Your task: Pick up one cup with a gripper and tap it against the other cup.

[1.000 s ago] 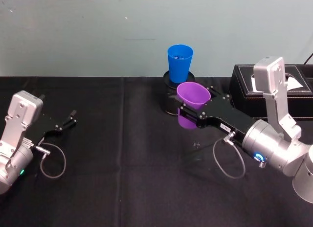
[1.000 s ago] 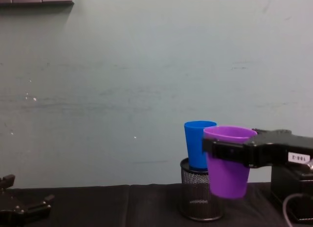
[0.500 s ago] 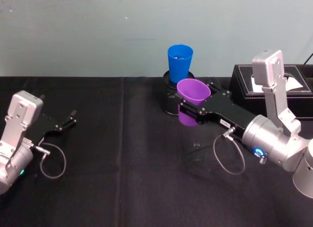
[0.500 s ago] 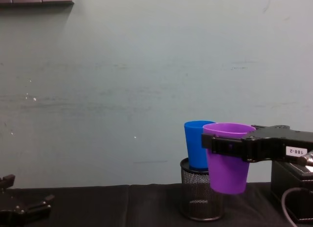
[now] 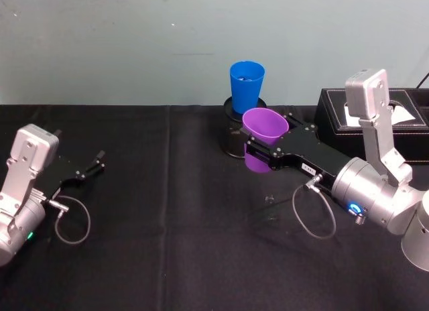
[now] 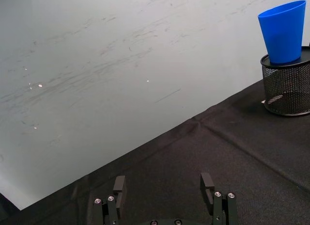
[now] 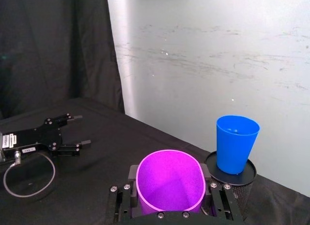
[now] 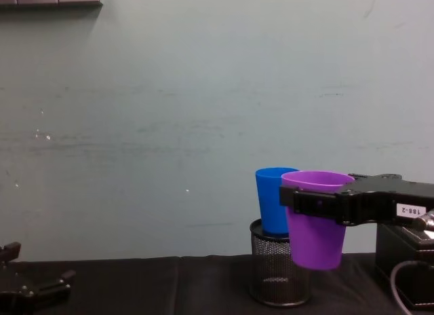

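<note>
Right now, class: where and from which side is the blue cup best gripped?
Likely the blue cup by its upper wall, from its left side: it stands upright atop the mesh holder, widening toward the rim, and the right gripper holding the purple cup crowds its right.

The head view looks down over the counter, the chest view faces the wall low and level, the wrist views peer forward past the left end effector and right end effector, and all four share the blue cup.
</note>
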Robot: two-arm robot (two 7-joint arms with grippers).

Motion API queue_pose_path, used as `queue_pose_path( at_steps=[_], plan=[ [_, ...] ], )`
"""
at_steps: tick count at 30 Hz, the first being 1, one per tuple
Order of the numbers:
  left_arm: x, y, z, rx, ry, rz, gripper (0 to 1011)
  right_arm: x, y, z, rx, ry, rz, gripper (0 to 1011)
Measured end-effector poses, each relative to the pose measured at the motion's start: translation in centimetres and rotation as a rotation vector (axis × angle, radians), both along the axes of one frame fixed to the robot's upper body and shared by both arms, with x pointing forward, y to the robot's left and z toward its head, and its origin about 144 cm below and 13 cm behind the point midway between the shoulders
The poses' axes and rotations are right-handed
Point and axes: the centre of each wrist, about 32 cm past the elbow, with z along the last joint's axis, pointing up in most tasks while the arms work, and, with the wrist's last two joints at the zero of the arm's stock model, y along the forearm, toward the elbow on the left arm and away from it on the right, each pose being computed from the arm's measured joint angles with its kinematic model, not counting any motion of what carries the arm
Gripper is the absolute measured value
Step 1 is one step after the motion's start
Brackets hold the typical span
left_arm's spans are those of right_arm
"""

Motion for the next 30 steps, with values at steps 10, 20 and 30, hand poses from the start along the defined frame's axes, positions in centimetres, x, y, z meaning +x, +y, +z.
queue_pose_path(
  at_steps=[10,20,30],
  plan=[
    [0.0,0.0,0.0,0.0,0.0,0.0,1000,-0.02,0.0,-0.03,0.0,0.0,0.0,726],
    [0.0,0.0,0.0,0.0,0.0,0.0,1000,-0.02,0.0,-0.03,-0.001,-0.001,0.0,726],
    [0.0,0.0,0.0,0.0,0.0,0.0,1000,-0.02,0.0,-0.03,-0.002,-0.001,0.0,726]
  ],
)
